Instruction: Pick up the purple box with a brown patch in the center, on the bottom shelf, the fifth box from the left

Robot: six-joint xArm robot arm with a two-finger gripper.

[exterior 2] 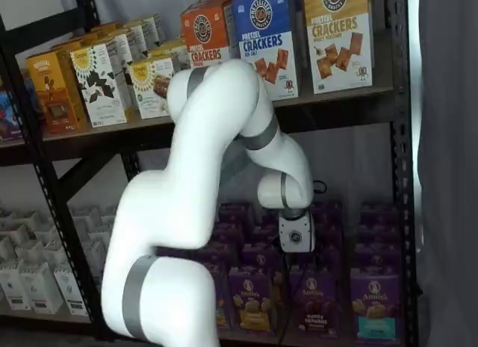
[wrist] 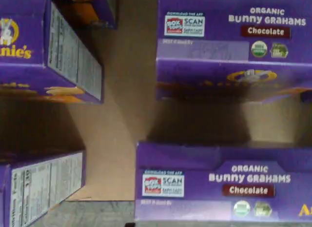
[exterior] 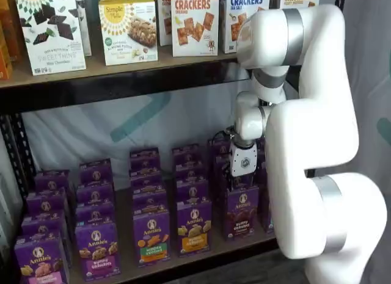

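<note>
The purple box [exterior: 241, 213] with the dark brown centre patch stands upright at the front of its row on the bottom shelf [exterior: 211, 250]. It also shows in a shelf view [exterior 2: 312, 299]. More Chocolate Bunny Grahams cartons stand behind it, and the wrist view shows the tops of two [wrist: 229, 31] [wrist: 214, 185] over the wooden board [wrist: 122, 114]. My gripper [exterior: 242, 181] hangs straight down over this row, just behind the front box, and it shows in both shelf views [exterior 2: 297, 254]. Its white body is clear, but its fingers are lost against the dark cartons.
A purple carton with an orange-yellow centre [exterior: 194, 226] stands in the row to the left, and one with a green-and-orange centre [exterior: 151, 235] beyond it. A teal-patched carton [exterior 2: 373, 308] stands to the right. The upper shelf beam [exterior: 122, 82] with cracker boxes [exterior: 194, 21] runs behind the arm.
</note>
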